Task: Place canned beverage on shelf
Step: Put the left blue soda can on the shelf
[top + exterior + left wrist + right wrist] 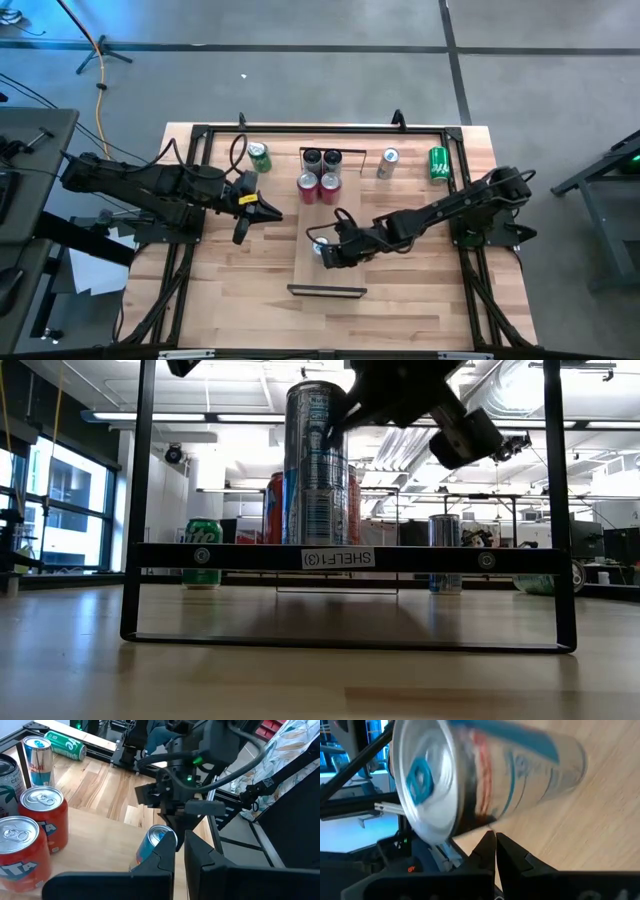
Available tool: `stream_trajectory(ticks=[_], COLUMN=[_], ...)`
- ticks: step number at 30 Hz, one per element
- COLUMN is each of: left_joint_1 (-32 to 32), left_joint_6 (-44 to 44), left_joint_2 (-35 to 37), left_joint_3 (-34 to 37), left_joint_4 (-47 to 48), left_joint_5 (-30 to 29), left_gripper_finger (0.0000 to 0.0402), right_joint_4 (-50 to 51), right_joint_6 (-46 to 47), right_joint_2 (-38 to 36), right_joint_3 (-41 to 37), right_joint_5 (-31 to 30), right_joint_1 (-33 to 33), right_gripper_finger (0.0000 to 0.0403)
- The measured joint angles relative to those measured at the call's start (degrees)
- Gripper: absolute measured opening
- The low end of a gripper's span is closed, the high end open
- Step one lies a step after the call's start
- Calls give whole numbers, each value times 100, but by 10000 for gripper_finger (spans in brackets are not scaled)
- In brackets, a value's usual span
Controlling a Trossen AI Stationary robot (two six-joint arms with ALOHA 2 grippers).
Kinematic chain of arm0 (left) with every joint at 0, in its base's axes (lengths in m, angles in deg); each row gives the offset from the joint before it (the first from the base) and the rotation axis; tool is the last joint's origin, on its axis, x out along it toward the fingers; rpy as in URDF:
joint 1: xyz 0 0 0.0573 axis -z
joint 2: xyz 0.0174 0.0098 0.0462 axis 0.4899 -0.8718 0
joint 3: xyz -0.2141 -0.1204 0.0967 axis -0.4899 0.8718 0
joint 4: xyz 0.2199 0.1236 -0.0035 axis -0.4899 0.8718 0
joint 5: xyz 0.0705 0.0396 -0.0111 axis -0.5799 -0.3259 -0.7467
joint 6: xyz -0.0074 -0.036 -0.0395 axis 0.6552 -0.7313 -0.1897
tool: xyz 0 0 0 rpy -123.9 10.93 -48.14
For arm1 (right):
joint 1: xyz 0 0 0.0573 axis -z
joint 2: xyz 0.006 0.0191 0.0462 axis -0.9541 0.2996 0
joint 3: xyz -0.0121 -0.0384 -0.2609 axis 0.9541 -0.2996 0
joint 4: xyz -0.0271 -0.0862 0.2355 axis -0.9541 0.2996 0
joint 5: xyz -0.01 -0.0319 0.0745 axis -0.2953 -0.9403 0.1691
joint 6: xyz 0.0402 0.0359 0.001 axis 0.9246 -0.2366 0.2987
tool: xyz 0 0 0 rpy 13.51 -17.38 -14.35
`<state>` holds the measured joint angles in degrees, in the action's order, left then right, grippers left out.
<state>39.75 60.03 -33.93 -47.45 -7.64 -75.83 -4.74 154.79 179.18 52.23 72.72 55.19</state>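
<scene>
Silver can (485,775) on pale board (600,835) — fingertips (487,851) pressed together.

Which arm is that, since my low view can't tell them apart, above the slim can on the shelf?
Observer: The right gripper; the right arm reaches in from the table's right side to the slim can on the shelf.
Operator: Is it gripping the can?
Observer: No. The right wrist view shows its fingers shut together, with the can beyond their tips, not between them.
Operator: And the left arm?
Observer: The left gripper is shut too, over the tabletop left of the shelf.
</scene>
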Motion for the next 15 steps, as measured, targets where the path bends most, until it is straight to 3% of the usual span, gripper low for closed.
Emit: stream_trajectory(ticks=[8, 15], left_joint_1=[-19, -206], left_joint_6=[85, 12], left_joint_2=[144, 741], left_joint_3=[-1, 0], left_joint_4=[-34, -188], left_joint_5=[-159, -543], left_gripper_finger=[0, 0], right_joint_4=[-8, -106], right_joint_6=[-36, -110], right_joint_2=[-2, -2], right_joint_3=[-2, -2], right_joint_5=[-20, -80], right_joint_1=[180, 340], right_gripper_finger=[0, 0])
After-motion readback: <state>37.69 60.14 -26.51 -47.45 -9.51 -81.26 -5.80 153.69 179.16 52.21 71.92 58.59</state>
